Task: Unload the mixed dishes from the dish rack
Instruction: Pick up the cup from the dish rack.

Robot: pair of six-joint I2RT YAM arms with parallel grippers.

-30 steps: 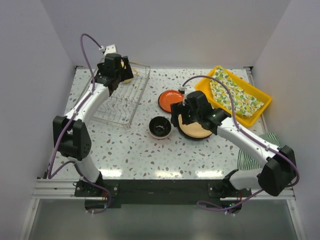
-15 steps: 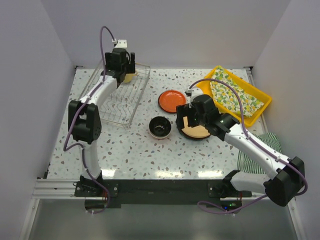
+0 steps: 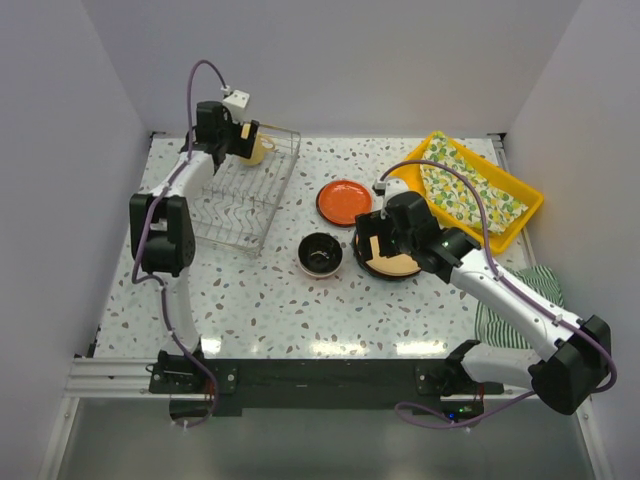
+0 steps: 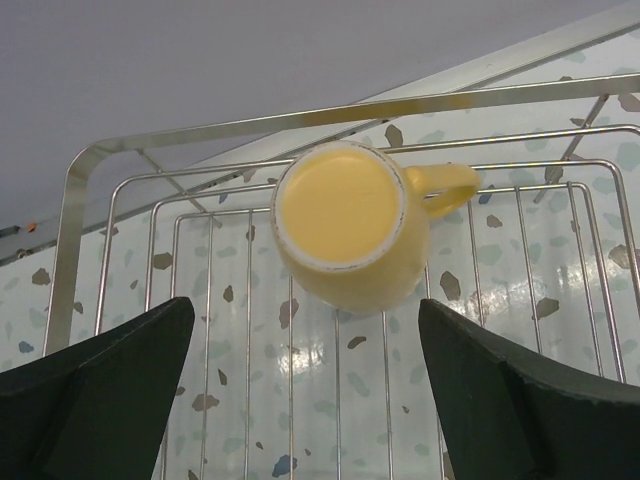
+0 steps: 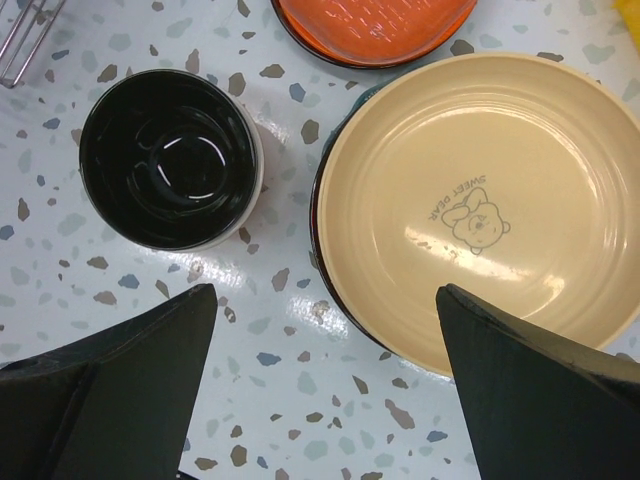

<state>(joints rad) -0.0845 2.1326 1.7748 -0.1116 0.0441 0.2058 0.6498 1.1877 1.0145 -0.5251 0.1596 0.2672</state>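
The wire dish rack [image 3: 245,205] stands at the back left; its wires fill the left wrist view [image 4: 250,340]. A cream handled mug [image 3: 256,148] lies in its far end, base toward the camera [image 4: 345,225]. My left gripper [image 3: 232,135] is open just short of the mug, empty [image 4: 305,400]. On the table sit an orange plate [image 3: 343,201], a black bowl [image 3: 320,254] and a dark brown plate with cream face [image 3: 392,260]. My right gripper [image 3: 378,245] is open and empty above the plate's left rim [image 5: 320,390]. The bowl [image 5: 170,160] and plate [image 5: 490,200] show in the right wrist view.
A yellow rectangular tray [image 3: 512,190] with lemon-print cloth stands at the back right. A green striped cloth [image 3: 500,310] lies at the right edge under the right arm. White walls close the back and sides.
My left gripper has moved down at the rack's far end and faces the mug. My right gripper has shifted slightly over the cream-faced plate.
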